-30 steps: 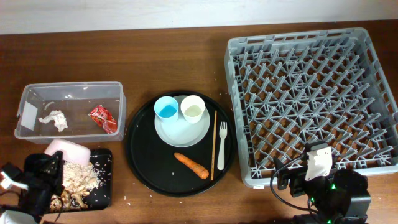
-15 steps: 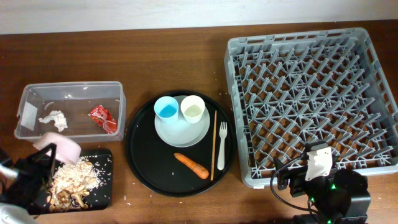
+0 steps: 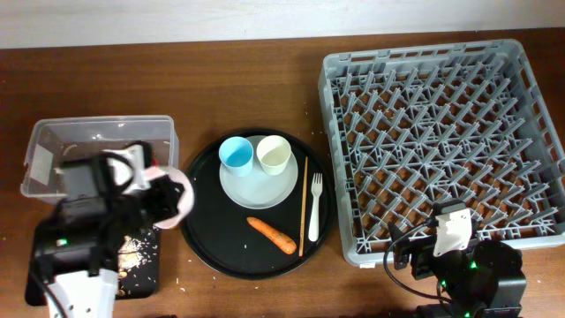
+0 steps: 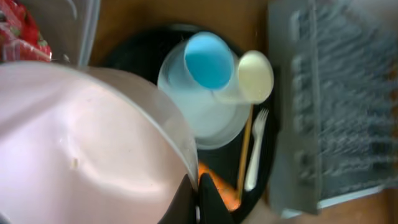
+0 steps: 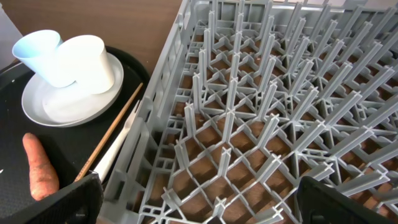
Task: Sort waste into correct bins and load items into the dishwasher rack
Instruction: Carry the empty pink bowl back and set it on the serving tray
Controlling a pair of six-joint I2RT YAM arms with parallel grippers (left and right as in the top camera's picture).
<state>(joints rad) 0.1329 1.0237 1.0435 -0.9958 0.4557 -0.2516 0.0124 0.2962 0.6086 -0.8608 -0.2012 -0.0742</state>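
A brown wooden table (image 3: 265, 79) with visible grain is seen across the whole overhead view. Along its far edge, a pale strip of wall (image 3: 177, 18) is shown. A large round black tray (image 3: 216, 238) with a raised rim is set on the table near the middle, slightly left of centre. A few small pale specks (image 3: 181, 283) are scattered on the wood just beside the tray's near left edge. The same tray is partly seen in the left wrist view (image 4: 134, 46) and in the right wrist view (image 5: 68, 137), where bare dark surface is shown.

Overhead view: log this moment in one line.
left gripper: holds bowl | right gripper: open by rack | carrot: on round tray
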